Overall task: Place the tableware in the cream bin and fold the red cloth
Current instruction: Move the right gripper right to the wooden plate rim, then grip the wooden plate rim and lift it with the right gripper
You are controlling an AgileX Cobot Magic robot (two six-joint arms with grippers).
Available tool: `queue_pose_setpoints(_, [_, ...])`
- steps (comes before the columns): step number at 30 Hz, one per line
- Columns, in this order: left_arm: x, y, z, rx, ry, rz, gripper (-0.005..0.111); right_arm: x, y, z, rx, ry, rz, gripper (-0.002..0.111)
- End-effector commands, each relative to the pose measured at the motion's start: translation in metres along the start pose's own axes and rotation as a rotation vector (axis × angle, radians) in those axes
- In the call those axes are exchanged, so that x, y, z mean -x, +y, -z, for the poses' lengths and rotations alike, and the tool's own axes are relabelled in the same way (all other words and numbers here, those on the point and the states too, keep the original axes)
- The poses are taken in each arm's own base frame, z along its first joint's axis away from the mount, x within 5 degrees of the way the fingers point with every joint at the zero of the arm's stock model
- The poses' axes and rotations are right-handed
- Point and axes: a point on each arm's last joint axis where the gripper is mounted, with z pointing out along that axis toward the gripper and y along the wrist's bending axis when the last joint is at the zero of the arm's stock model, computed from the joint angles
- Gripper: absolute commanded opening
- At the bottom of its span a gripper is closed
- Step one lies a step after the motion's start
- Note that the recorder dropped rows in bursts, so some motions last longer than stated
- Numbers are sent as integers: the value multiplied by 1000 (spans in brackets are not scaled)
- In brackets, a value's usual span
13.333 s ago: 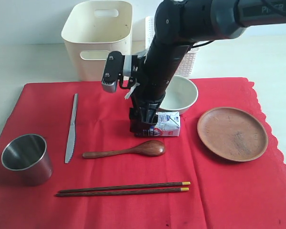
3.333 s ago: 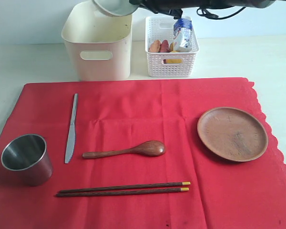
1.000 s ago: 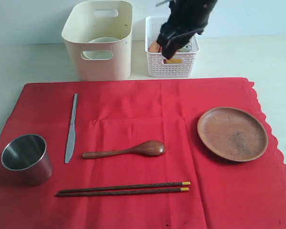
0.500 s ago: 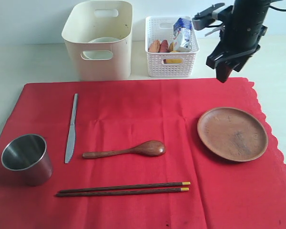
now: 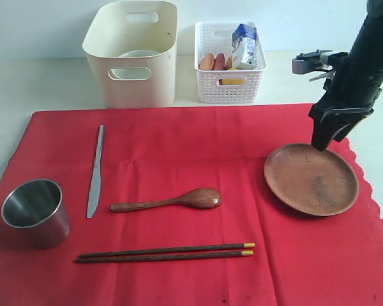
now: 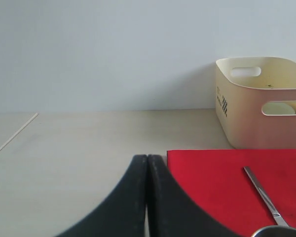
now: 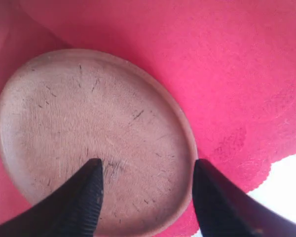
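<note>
The brown plate [image 5: 311,179] lies on the red cloth [image 5: 179,146], just under my right fingers [image 7: 81,202], which are half open above its far rim. Being oval, it has a long axis, from back left to front right. My left fingers [image 6: 123,202], pressed together, rest far to the left of the plate. A moment ago my right arm hung higher, behind the plate. Further behind the plate waits the cream bin [image 5: 131,83].
</note>
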Motion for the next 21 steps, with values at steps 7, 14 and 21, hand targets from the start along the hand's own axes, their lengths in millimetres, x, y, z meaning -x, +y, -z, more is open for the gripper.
queue_pose_setpoints(7, [0, 0, 0, 3, -8, -2, 0, -1, -16, -41, 39, 103, 0, 52])
queue_pose_setpoints(14, [0, 0, 0, 3, -8, -2, 0, -1, -19, -50, 43, 131, 10, 52])
queue_pose_setpoints(21, [0, 0, 0, 3, -8, -2, 0, -1, -18, -50, 49, 127, 14, 12])
